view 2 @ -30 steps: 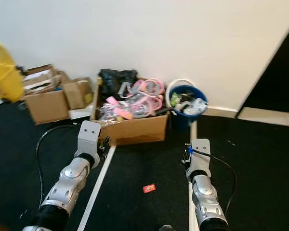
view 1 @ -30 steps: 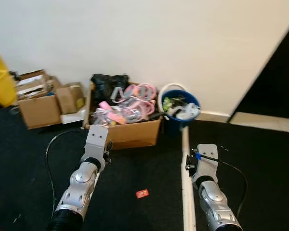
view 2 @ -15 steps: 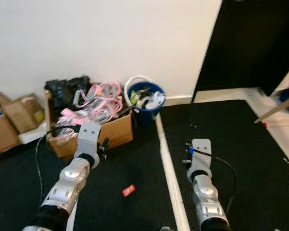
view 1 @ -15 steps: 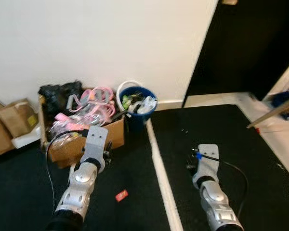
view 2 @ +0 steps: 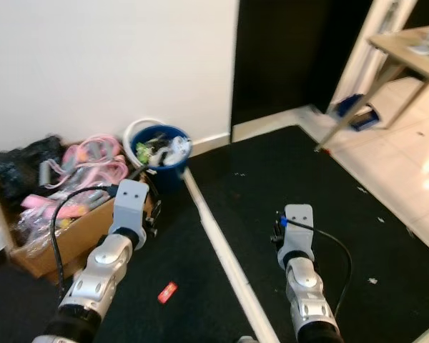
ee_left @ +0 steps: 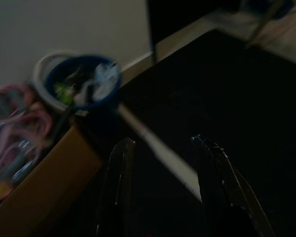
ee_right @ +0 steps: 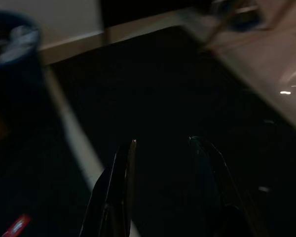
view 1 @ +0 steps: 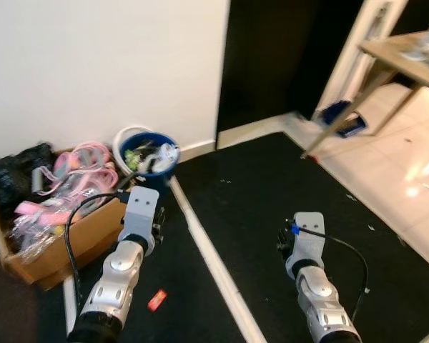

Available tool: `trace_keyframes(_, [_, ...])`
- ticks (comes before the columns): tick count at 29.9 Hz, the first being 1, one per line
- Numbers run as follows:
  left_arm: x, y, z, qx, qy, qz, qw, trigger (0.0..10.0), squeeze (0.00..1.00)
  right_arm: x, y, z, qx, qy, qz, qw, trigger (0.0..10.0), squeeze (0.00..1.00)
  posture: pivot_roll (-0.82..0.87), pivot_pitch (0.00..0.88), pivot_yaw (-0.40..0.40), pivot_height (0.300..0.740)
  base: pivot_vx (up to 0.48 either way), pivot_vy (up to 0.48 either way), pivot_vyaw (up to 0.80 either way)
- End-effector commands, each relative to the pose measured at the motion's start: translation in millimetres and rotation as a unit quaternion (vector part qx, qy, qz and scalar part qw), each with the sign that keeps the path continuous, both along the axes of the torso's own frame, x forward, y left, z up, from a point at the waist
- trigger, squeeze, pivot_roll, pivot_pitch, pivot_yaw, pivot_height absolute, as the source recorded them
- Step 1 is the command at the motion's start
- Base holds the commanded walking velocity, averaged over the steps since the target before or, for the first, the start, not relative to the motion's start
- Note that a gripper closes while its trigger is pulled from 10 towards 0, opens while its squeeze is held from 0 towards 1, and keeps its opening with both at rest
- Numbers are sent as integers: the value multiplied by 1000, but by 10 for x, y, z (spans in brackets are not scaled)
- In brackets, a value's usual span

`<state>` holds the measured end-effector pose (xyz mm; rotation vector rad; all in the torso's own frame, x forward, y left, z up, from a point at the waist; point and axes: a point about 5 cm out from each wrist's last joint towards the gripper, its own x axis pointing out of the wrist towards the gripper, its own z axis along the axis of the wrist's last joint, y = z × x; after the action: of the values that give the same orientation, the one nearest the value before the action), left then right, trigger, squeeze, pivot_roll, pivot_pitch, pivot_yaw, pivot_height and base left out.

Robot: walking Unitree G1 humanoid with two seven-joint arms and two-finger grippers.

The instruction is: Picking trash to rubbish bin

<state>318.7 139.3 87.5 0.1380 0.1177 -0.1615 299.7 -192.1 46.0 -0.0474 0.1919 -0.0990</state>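
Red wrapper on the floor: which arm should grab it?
Left, probably. The wrapper lies beside the left arm, left of the white line; the right end effector hangs beyond that line. Both end effectors are open, the left empty.

A white wall [view 1: 93, 64] is meeting a dark doorway [view 1: 286, 57], with black carpet [view 1: 272, 186] crossed by a white stripe [view 1: 207, 257] covering the floor. To the right, glossy pale tiles [view 1: 400, 164] are catching the light beneath a wooden desk [view 1: 407, 53] with slanting legs.
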Motion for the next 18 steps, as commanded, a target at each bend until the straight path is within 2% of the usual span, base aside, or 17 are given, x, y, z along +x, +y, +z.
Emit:
trace_keyframes(1, [-40,46,-67,1,11,6,1000,10000,0,-38,36,-74,8,16,1,1000,10000,0,-19,123,23,740,0,0,-800])
trace_keyframes(18, [-59,11,-86,-5,16,-1,1000,10000,0,-29,25,-65,6,18,4,1000,10000,0,-27,102,17,740,0,0,-800])
